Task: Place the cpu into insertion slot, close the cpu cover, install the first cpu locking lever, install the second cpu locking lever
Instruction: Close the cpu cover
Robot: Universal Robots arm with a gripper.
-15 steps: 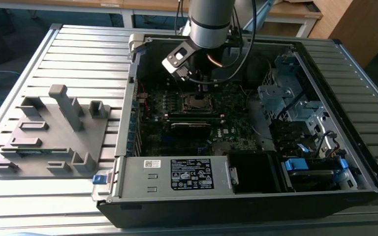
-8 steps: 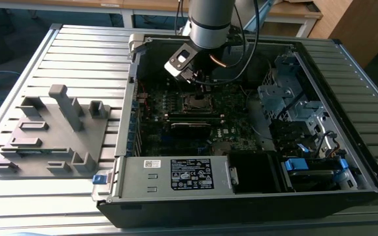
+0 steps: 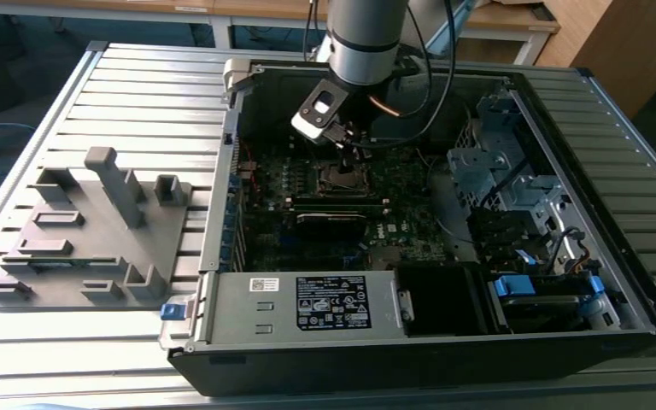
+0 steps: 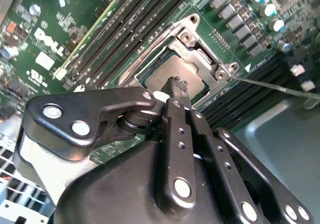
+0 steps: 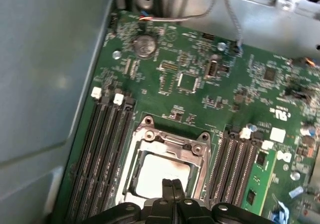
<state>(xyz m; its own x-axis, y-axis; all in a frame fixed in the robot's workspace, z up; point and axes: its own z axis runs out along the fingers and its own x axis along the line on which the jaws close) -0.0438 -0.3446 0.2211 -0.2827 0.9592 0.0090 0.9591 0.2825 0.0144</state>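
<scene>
In the first wrist view the gripper (image 5: 172,188), fingers pressed together, hangs right over the cpu (image 5: 160,176) in the insertion slot (image 5: 133,184), cpu cover (image 5: 172,143) down flat. Best to press softly, straight.

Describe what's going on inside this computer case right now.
A robot arm's gripper reaches into an open computer case, fingers shut and holding nothing, its tip right over the chip. The chip is already seated on the green board, and the silver cover frame lies down around it.
</scene>
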